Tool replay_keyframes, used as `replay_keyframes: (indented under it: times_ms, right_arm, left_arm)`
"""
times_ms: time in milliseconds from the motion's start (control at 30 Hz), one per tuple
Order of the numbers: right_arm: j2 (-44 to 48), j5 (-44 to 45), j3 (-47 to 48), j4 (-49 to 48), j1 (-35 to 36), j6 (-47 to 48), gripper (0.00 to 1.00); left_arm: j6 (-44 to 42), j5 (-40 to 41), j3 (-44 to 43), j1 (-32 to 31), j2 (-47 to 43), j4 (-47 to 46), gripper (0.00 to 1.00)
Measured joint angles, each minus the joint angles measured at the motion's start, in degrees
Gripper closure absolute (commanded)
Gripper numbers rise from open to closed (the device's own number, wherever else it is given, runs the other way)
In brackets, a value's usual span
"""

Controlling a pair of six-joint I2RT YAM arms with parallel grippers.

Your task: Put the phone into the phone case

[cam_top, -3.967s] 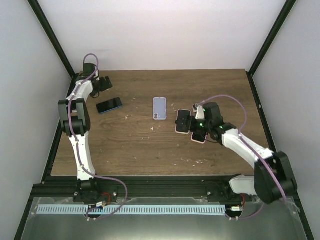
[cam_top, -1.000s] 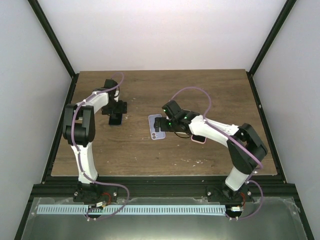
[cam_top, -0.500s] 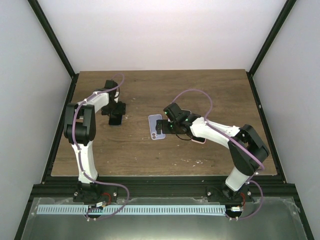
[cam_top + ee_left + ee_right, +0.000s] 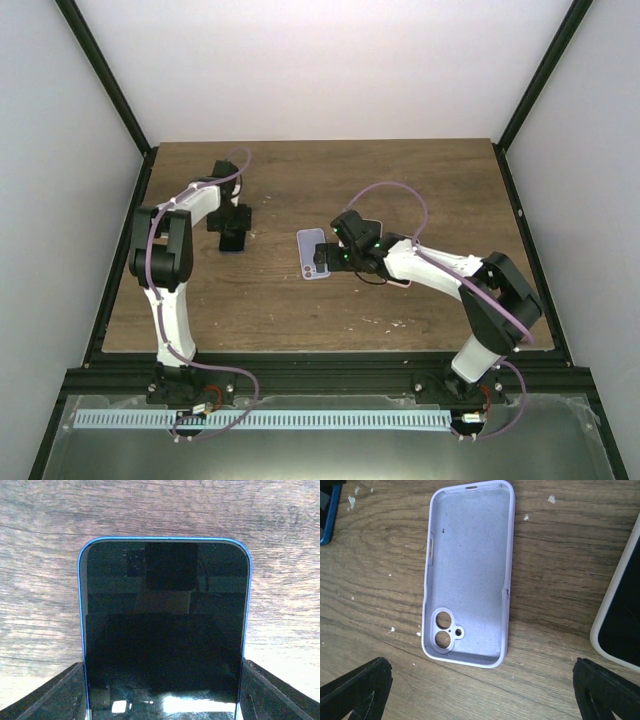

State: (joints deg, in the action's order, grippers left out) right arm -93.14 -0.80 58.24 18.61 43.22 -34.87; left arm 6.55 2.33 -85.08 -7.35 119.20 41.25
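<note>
The blue phone [image 4: 165, 630] lies screen up on the wooden table; in the top view only its near end [image 4: 232, 245] shows under my left gripper [image 4: 233, 228]. In the left wrist view my left gripper [image 4: 162, 702] has a finger against each long edge of the phone. The lavender phone case [image 4: 467, 575] lies open side up, its camera hole towards my right gripper [image 4: 480, 700], which is open and empty just short of the case. In the top view the case [image 4: 312, 255] lies left of my right gripper [image 4: 338, 255].
A second phone in a pale pink case [image 4: 622, 615] lies right of the lavender case, partly under my right arm in the top view [image 4: 399, 280]. A corner of the blue phone [image 4: 326, 510] shows in the right wrist view. White crumbs dot the table [image 4: 420, 180].
Four seconds ago my left gripper stood away from the phone and the case lay farther back. Over the last second my right gripper drew slightly right off the case; my left closed on the phone.
</note>
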Motion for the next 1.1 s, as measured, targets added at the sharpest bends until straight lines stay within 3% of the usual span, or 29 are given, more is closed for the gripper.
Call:
replay_keyframes:
  times_ms: [100,233,333,667,933,1100]
  right_arm:
    - [-0.17,-0.33,-0.02,-1.07,-0.20,1.64,0.03]
    - [-3.04,-2.05,1.53,-2.86,-1.33,3.34,0.27]
    - [-6.29,-2.71,2.95,-4.07,-2.51,4.55,0.39]
    - [-17.14,0.07,10.86,-3.48,-3.78,6.93,0.59]
    - [-20.04,1.51,13.42,-1.73,-3.78,7.82,0.76]
    - [-20.04,1.46,13.40,-0.85,-3.78,7.34,0.78]
  left_arm:
    - [0.96,-0.24,0.02,-0.35,-0.24,0.63,0.37]
    - [2.27,-1.57,1.40,-0.70,-1.51,1.46,0.38]
    - [3.50,-2.91,2.78,-0.94,-3.15,2.82,0.38]
    - [5.99,-9.29,5.55,-1.44,-10.82,5.38,0.40]
    - [6.64,-13.03,8.74,-1.55,-15.04,5.70,0.40]
    - [6.67,-14.56,11.50,-1.60,-17.25,5.81,0.41]
